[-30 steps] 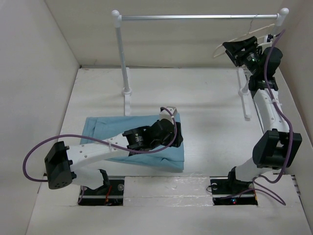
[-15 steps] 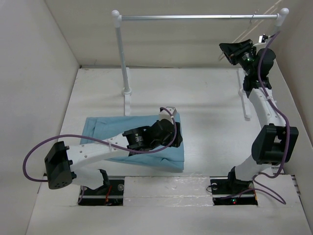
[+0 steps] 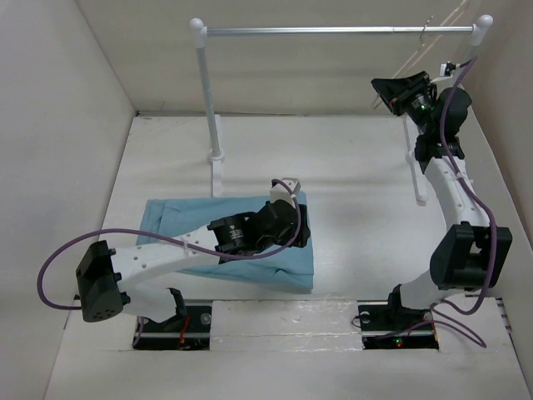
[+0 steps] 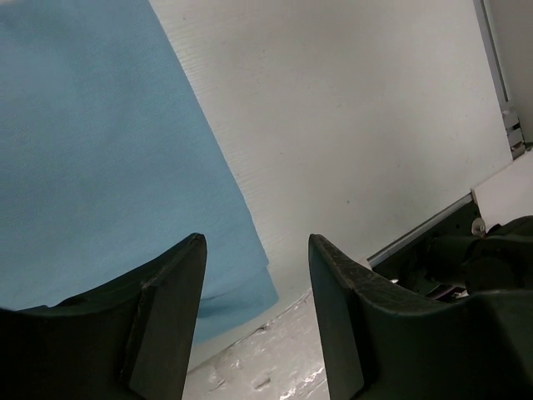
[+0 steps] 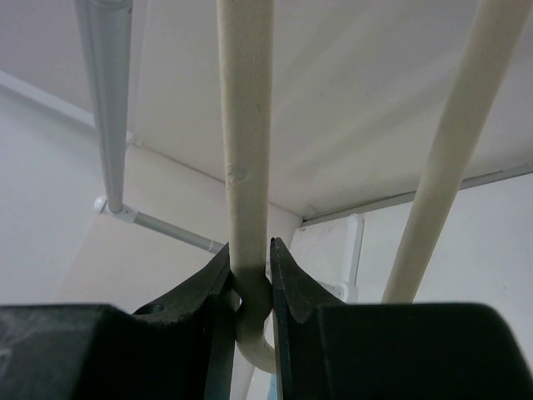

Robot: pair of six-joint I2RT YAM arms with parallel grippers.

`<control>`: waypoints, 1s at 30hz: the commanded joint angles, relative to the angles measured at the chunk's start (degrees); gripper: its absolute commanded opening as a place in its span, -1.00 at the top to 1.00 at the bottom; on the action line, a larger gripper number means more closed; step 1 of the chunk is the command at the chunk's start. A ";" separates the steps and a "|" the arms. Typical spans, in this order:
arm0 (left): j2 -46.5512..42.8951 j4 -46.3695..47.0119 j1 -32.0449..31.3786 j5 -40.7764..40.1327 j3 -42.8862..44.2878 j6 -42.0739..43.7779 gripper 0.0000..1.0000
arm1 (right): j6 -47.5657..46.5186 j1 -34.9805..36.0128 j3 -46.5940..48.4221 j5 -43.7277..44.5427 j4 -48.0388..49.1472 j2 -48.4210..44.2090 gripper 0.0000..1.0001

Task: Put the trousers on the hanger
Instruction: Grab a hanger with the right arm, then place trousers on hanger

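White tabletop [image 3: 350, 192] and pale walls frame the scene, with a silver-barred rail [image 3: 333, 30] standing at the far side. The right gripper [image 5: 250, 260] has its fingers pinched narrow on one cream bar of the hanger [image 5: 246, 125]. That bar rises straight up from between the fingertips, a second bar slants off to the right of them, and the rail's silver bar passes on their left. The hook seems to sit on the rail above the fingers, though it is too thin to be sure. The left gripper [image 4: 256, 250] hovers with its fingers parted about halfway and nothing between them. The trousers [image 4: 100, 167] lie flat on the table beneath the left finger, and their edge runs under the gap. The main risk is at the pinch: the bar is round and smooth, so the hanger could swivel or slip between the fingers once it bears weight. If the hook is over the rail, a pull sideways could snag it and rock the rail. On the other side, closing so near the cloth's edge may catch only one layer, or nothing.
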 commanded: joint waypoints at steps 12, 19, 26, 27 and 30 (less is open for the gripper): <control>-0.63 -3.05 0.77 -4.16 12.71 5.73 -0.04 | -8.83 1.77 -8.42 -5.29 -0.96 -7.56 0.62; 0.68 0.46 6.04 -1.79 20.09 8.79 -0.16 | -17.62 5.62 -16.50 -5.02 -8.16 -11.51 0.62; 11.23 2.31 7.71 -2.49 32.21 13.02 -0.24 | -23.61 10.73 -30.39 -5.37 -12.82 -17.23 0.64; 13.24 2.83 7.72 -2.49 32.66 13.28 -0.24 | -23.87 11.69 -31.44 -5.38 -13.61 -18.89 0.65; 16.76 4.67 8.33 -2.32 33.20 13.64 -0.25 | -24.66 13.71 -34.96 -5.55 -15.54 -21.27 0.66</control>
